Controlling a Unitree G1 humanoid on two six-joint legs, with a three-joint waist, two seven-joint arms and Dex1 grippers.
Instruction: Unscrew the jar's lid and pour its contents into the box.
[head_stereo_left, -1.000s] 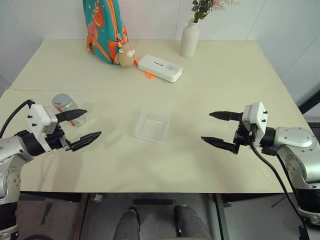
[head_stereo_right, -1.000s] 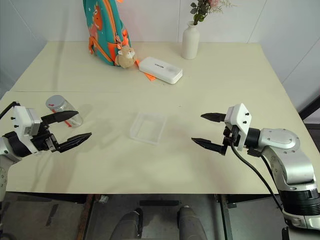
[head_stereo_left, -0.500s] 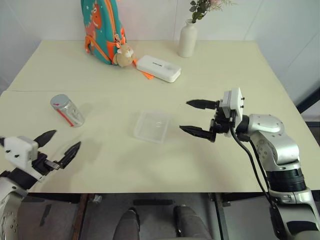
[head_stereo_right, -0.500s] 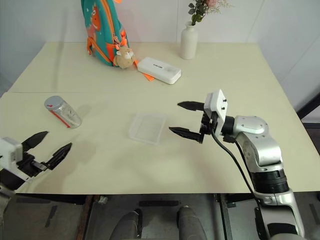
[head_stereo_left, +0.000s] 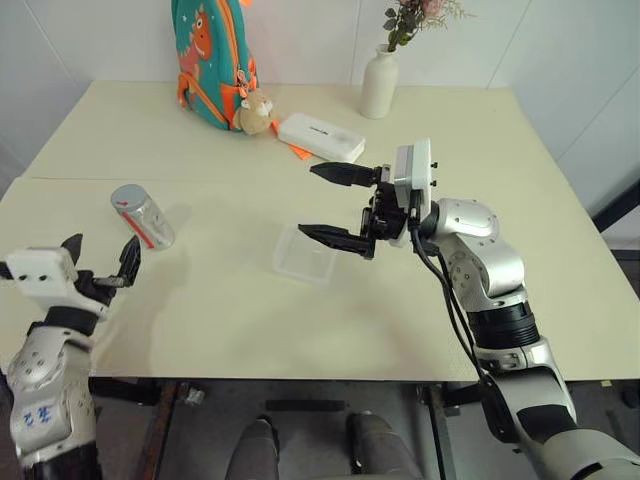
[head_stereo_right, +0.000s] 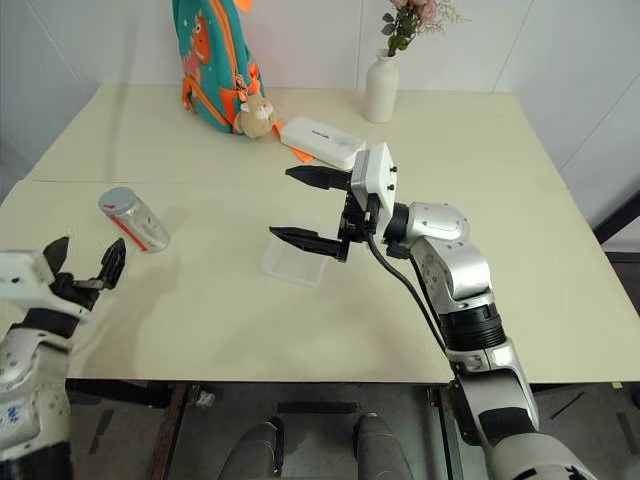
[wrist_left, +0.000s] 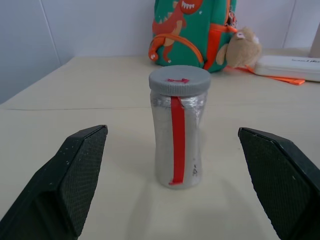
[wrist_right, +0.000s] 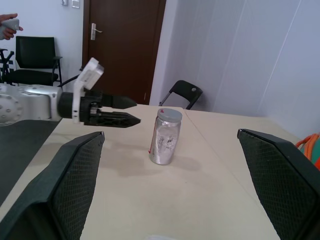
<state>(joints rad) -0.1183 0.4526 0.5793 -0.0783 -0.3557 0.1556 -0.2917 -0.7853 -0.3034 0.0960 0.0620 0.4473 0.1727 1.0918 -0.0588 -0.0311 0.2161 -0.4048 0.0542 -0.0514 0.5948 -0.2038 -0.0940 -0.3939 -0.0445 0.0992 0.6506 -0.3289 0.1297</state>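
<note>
The jar (head_stereo_left: 142, 215) is seen standing upright on the worktop (head_stereo_left: 230, 310), toward its left side, long axis vertical, with the grey lid (wrist_left: 179, 80) seated on top. A small red mark is carried on the lid, and a red strip runs down the jar's side in the left wrist view; no writing on it can be read. The contents cannot be made out through the cloudy wall. The left tool (head_stereo_left: 100, 262) is held just in front of the jar, apart from it, pointed toward it with its fingers spread and nothing between them. The box (head_stereo_left: 305, 255) lies flat near the middle of the worktop, well apart from the jar; its far edge is partly covered by the lower finger of the right tool (head_stereo_left: 328, 203). That tool hangs above the box, pointed toward the jar's side of the worktop, its fingers wide apart and empty. Farther back a white case (head_stereo_left: 320, 137) lies beside a teal backpack (head_stereo_left: 213, 60) with a small plush toy (head_stereo_left: 257, 112); dark lettering on the case is too small to be read. The backpack's top is cut off by the frame. A white vase (head_stereo_left: 379, 82) with flowers stands at the rear.
</note>
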